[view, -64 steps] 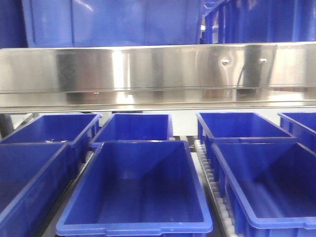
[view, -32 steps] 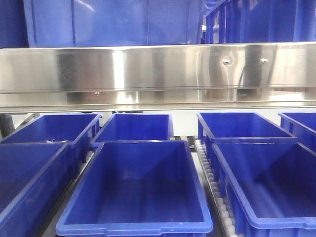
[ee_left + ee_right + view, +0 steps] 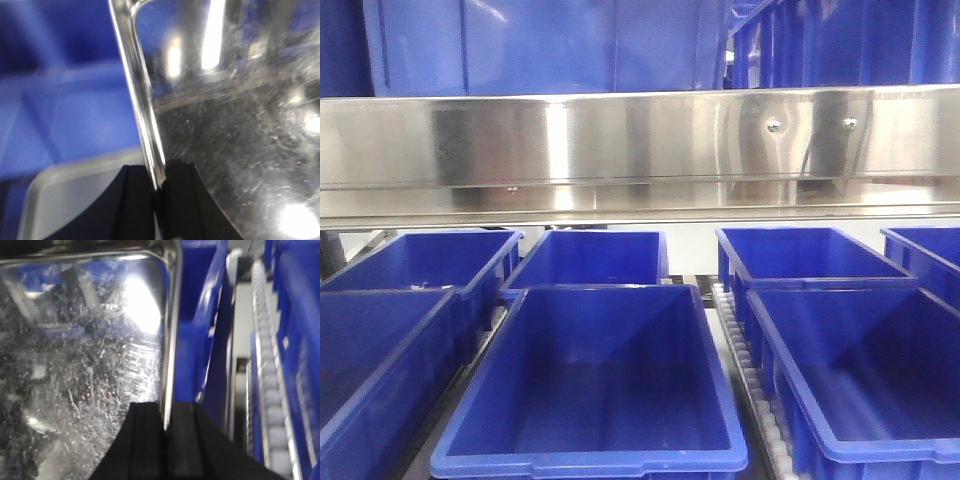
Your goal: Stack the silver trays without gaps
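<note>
In the left wrist view a silver tray fills the right side, its scratched, shiny face turned to the camera. Its thin left rim runs down between the black fingers of my left gripper, which is shut on it. The right wrist view shows a silver tray on the left, with its right rim pinched in my right gripper. I cannot tell whether both views show the same tray. No tray or gripper appears in the front view.
The front view shows several blue bins in rows under a long steel rail, with more bins on the shelf above. A blue bin wall and a roller track lie right of the right gripper. A pale grey surface lies under the left gripper.
The front view has shifted very slightly, so the bins and the rail's screw heads sit a few pixels further left. Nothing else differs.
</note>
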Available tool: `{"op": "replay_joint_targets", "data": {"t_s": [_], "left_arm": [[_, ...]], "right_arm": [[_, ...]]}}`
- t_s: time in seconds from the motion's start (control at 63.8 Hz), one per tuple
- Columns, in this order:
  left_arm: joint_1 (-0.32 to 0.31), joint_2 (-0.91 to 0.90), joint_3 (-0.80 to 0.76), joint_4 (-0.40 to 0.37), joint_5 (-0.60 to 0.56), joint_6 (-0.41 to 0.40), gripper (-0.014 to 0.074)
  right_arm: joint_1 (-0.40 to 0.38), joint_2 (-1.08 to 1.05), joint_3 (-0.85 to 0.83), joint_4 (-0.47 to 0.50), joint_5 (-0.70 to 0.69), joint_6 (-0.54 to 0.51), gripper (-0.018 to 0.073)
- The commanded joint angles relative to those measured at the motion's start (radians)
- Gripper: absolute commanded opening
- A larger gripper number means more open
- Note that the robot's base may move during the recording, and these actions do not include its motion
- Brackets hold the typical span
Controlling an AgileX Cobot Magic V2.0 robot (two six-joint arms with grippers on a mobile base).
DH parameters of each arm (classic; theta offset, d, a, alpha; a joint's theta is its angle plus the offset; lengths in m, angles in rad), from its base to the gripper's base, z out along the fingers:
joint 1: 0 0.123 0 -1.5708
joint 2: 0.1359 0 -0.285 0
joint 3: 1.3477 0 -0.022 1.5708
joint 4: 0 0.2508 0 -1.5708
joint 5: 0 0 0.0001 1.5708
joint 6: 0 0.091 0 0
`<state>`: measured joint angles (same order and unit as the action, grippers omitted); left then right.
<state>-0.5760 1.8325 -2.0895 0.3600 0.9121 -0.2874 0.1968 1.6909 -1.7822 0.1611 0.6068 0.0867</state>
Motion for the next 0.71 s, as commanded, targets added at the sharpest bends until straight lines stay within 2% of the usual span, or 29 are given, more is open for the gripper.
{"op": "replay_joint_targets", "data": {"t_s": [0.0,0.141,0.298,0.502,0.69], "left_arm": [[-0.005,-0.006,0.006,0.046,0.061,0.014,-0.0004],[-0.005,-0.002,0.037,0.089,0.1,0.016,-0.0004],[-0.005,-0.002,0.085,0.091,0.104,0.024,-0.0004],[-0.005,-0.002,0.172,0.124,0.104,0.024,-0.0004],[0.007,-0.002,0.251,0.126,0.025,0.024,-0.0004]], "right_arm": [[0.035,-0.009,-0.009,0.02,-0.001,-0.017,-0.008],[0.093,0.004,-0.009,0.02,0.045,-0.017,-0.008],[0.15,0.042,-0.009,0.02,0.07,-0.017,-0.008],[0.181,0.12,-0.009,0.02,0.079,-0.017,-0.008],[0.183,0.164,-0.009,0.02,0.09,-0.017,-0.008]]}}
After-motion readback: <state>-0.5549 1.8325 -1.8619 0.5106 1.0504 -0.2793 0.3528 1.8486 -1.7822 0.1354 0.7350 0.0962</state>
